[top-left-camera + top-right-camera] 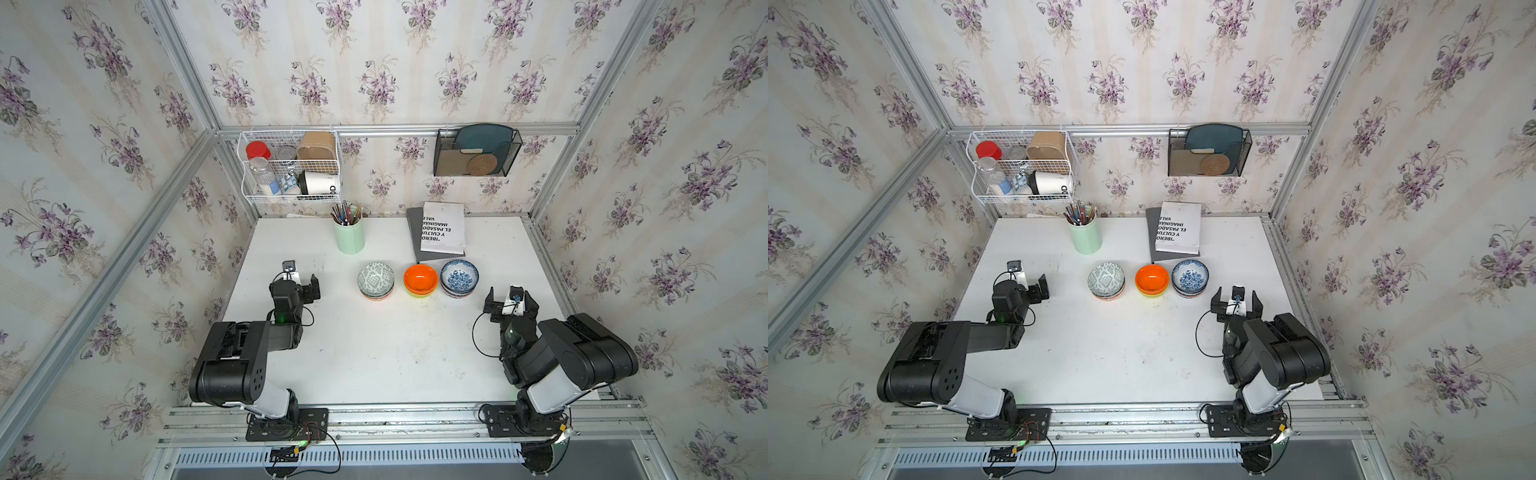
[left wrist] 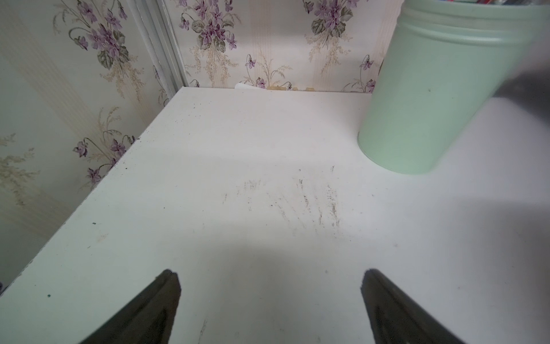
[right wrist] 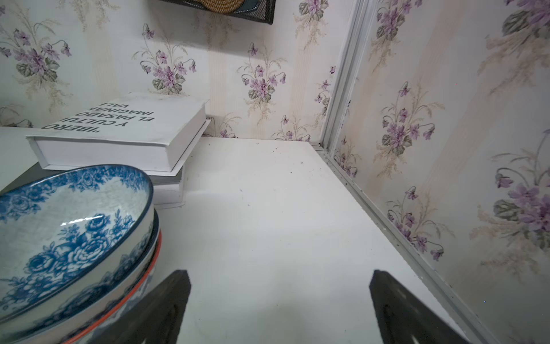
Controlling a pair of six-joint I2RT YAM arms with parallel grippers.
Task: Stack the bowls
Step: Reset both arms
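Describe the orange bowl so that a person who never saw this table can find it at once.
On the white table, three short stacks stand in a row near the book. The orange bowl tops the middle stack. It alone is plain inside; the grey-green bowl and the blue-floral bowl beside it are patterned.

Lab mock-up of home, floral wallpaper (image 1: 374, 62) — alu frame (image 1: 395, 129)

Both top views look steeply down from high above, framing my whole white flat table (image 1: 374, 353). My left wrist camera sits low near the mint green cylindrical cup (image 2: 440, 98); my right, beside the blue-floral round bowl (image 3: 68, 214), also mid-frame from above.
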